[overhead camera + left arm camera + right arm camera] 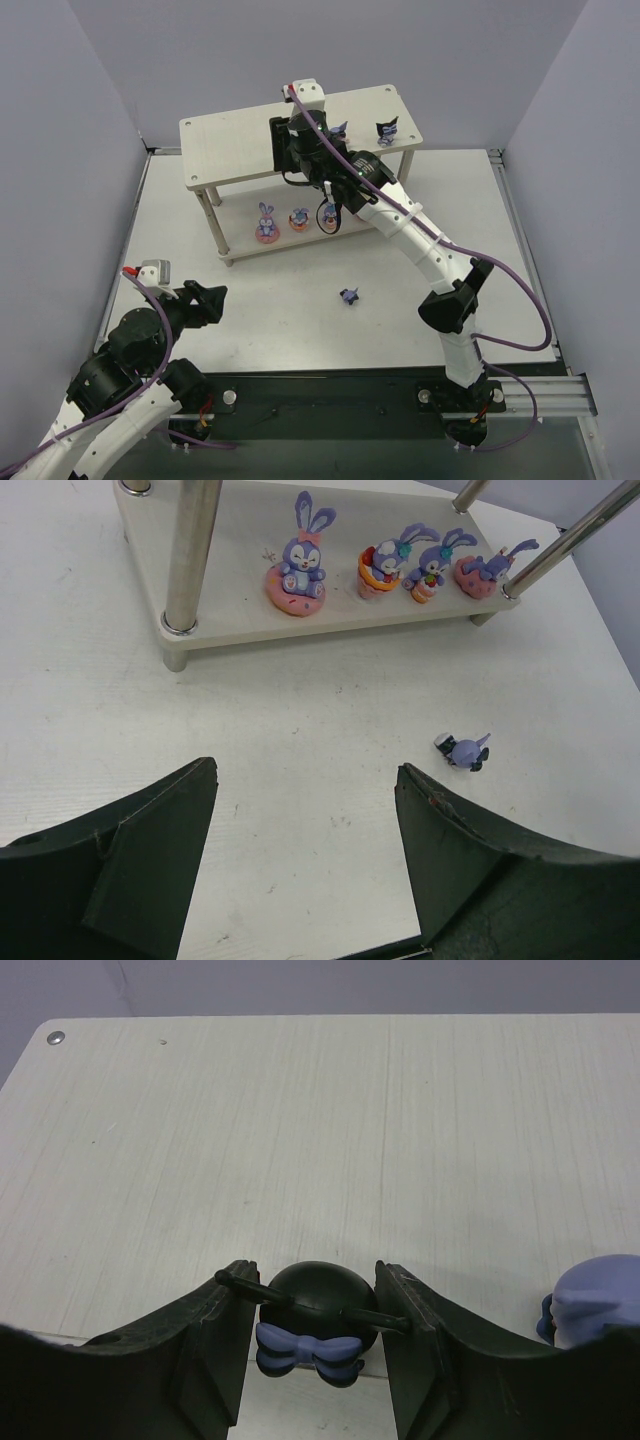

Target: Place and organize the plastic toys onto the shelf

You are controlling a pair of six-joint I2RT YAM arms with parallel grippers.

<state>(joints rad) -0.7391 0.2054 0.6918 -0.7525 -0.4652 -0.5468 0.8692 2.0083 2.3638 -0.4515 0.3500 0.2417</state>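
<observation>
The shelf (pixel 230 140) stands at the back of the table. My right gripper (pixel 300 150) is over the front edge of its top board (pixel 300 1110), shut on a dark figure with a blue bow (pixel 315 1295), its ears (pixel 235 1280) against my fingers. Two more dark figures (pixel 338 130) (pixel 387 128) stand on the top board to the right; one shows in the right wrist view (pixel 590 1300). Several bunnies (pixel 300 565) (pixel 380 568) (pixel 432 568) (pixel 485 568) sit on the lower board (pixel 230 610). One dark figure (pixel 349 295) (pixel 465 750) lies on the table. My left gripper (pixel 210 300) (pixel 305 780) is open and empty at the near left.
The shelf's metal legs (pixel 190 550) (pixel 570 540) stand at the corners of the lower board. Grey walls close off the table's left, right and back sides. A black base strip (pixel 330 385) runs along the near edge.
</observation>
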